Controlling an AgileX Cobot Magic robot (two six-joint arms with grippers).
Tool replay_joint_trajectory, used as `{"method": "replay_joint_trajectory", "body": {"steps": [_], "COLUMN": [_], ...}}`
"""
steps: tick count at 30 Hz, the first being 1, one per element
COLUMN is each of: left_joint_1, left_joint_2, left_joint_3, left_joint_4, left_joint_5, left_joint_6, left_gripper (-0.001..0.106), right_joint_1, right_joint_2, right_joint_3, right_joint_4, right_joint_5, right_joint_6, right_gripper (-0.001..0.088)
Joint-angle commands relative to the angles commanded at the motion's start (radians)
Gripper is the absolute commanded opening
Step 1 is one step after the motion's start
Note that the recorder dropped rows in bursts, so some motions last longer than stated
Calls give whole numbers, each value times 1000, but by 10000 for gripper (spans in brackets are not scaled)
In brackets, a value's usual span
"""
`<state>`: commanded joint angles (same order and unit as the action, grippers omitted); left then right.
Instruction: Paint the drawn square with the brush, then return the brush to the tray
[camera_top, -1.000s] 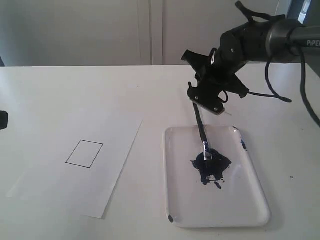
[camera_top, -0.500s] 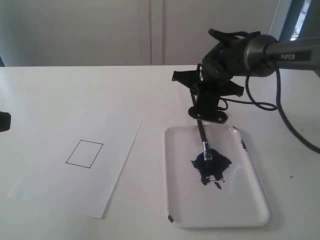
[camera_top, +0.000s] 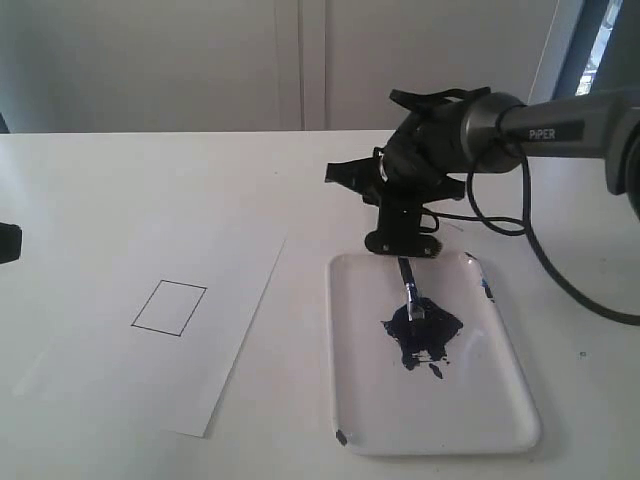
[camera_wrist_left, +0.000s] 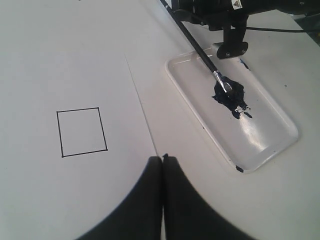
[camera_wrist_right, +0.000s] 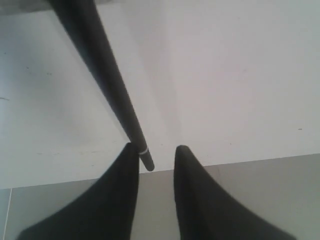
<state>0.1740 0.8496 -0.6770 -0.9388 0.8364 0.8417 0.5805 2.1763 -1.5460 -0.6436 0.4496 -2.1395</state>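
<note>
The brush (camera_top: 409, 290) rests tip-down in blue paint (camera_top: 424, 334) on the tray (camera_top: 497, 405).

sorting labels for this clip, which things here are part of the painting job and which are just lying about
Part of the job:
- drawn square, unpainted
- paper sheet it is drawn on
- brush, tip in the paint blot
- tray
- right gripper, open at the handle's end

Not in use:
- left gripper, shut, above the paper
- table
</note>
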Motion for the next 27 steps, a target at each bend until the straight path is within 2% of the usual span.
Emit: {"method": "replay_joint_trajectory", "body": {"steps": [2, 4, 10, 17, 21, 27], "left_joint_1": [0, 0, 0, 0, 0, 0], "left_joint_2": [0, 0, 0, 0, 0, 0], "left_joint_3": [0, 0, 0, 0, 0, 0], "left_joint_4": [0, 0, -2, -2, -2, -2], "left_joint_5": [4, 4, 4, 2, 2, 4], "left_joint_6": [0, 0, 0, 0, 0, 0], "left_gripper": [0, 0, 0, 0, 0, 0], "right_joint_1": [0, 0, 0, -2, -4, -6], "right_joint_2": [0, 0, 19, 30, 30, 30], "right_joint_3": [0, 0, 0, 0, 0, 0], "right_joint_4": [-9, -9, -9, 49, 85, 112], "right_joint_5": [15, 26, 27, -39, -37, -37], "right_joint_6": [0, 0, 0, 0, 5, 78], "right_gripper": [137, 103, 103, 105, 165, 330]}}
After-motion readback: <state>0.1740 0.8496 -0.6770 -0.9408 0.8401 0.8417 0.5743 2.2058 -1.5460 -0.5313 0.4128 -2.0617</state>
